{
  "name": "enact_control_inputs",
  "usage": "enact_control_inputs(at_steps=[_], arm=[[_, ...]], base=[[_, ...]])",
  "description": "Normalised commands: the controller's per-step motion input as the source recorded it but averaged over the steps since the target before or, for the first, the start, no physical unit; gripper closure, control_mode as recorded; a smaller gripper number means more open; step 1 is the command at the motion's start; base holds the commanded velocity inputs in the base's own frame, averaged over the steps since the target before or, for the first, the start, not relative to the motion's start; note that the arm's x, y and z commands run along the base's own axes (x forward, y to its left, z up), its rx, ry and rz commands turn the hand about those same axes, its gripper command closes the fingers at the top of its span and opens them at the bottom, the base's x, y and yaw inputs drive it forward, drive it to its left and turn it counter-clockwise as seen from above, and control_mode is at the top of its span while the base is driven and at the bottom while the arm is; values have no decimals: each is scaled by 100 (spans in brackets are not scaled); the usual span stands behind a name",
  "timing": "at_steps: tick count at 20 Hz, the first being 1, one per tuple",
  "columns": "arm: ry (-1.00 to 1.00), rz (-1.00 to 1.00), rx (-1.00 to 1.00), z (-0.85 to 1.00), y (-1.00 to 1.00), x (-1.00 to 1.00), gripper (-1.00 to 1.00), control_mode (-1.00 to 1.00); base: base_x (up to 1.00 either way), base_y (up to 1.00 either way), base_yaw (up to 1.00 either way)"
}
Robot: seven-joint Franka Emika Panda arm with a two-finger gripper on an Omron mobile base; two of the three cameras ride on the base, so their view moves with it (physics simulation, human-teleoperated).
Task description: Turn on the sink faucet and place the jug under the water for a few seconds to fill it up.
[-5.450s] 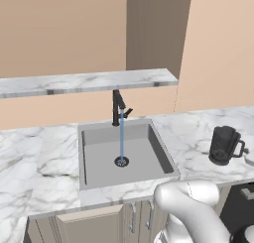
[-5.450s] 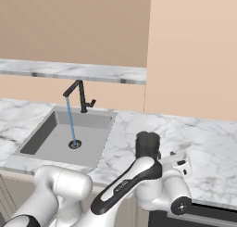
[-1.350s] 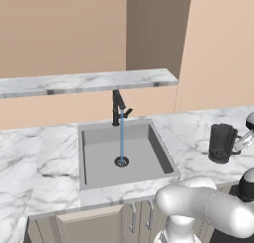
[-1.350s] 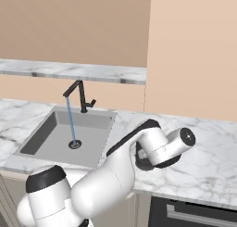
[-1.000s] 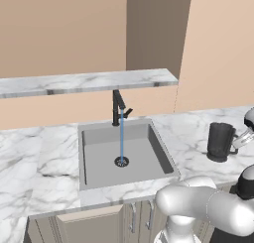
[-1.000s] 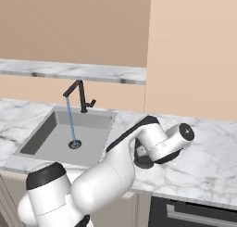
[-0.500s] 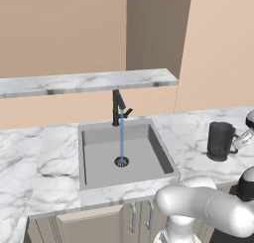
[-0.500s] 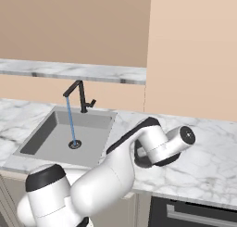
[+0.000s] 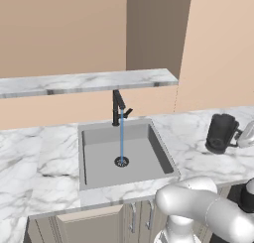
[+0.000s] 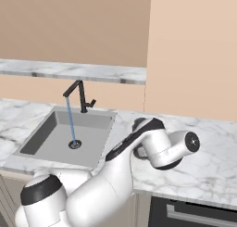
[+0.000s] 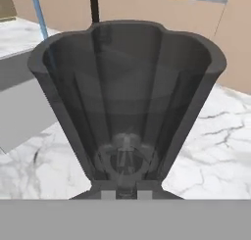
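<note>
The jug [image 9: 220, 133], dark and translucent, is held just above the right of the marble counter, well right of the sink [image 9: 99, 160]. My gripper [image 9: 241, 138] meets it from the right at handle height and looks shut on the handle. In the hand view the jug [image 11: 127, 102] looms very close, its handle at the bottom edge hiding my fingertips. The black sink faucet [image 9: 118, 107] is running, and the thin blue water [image 9: 121, 142] falls onto the drain. The faucet [image 10: 81, 96], water [image 10: 71, 122] and sink [image 10: 44, 138] also appear in the right base view, where my arm covers the jug.
A marble shelf [image 9: 89, 82] runs along the wall above the faucet. A tall beige cabinet side [image 9: 221, 48] rises behind the jug. The counter's front edge [image 9: 124, 190] lies just before the sink, with cabinet doors below.
The arm swung right to the jug and closed in on its handle. The jug has since shifted slightly left and up. Over the last half second the jug lifts off the counter with the gripper.
</note>
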Motion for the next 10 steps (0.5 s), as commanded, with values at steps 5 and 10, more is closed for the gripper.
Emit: enact_control_inputs(at_steps=[5,10], arm=[[-10,19,1,38,10,0,100,-100],[1,18,0,39,41,0,100,-100]], base=[[0,0,0],[0,0,0]])
